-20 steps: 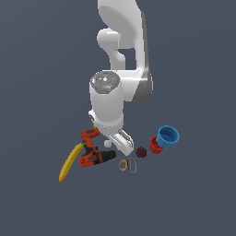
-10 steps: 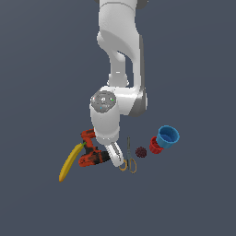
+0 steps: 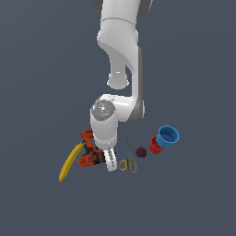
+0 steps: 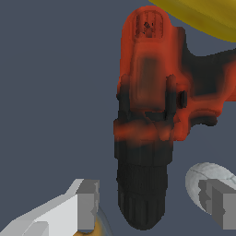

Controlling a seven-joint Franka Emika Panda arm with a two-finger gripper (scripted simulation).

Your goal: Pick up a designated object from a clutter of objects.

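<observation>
The designated object, a red-orange and black power drill [image 3: 88, 153] [image 4: 150, 99], lies on its side in the clutter of objects, between the yellow banana [image 3: 70, 162] [image 4: 203, 14] and the yellow-handled scissors [image 3: 128, 160]. My gripper [image 3: 110, 162] [image 4: 150, 203] is open and low over the drill's black chuck end. In the wrist view one finger stands on each side of the chuck, with gaps on both sides. The arm hides part of the drill in the exterior view.
A dark red berry [image 3: 141, 151], a red cup [image 3: 155, 145] and a blue cup [image 3: 168, 136] lie toward the exterior view's right of the scissors. A pale rounded object [image 4: 205, 177] sits partly behind one finger in the wrist view.
The arm has bent downward and the hand has dropped toward the drill's chuck end. The scissors, partly covered before, now show fully. The clutter has not moved.
</observation>
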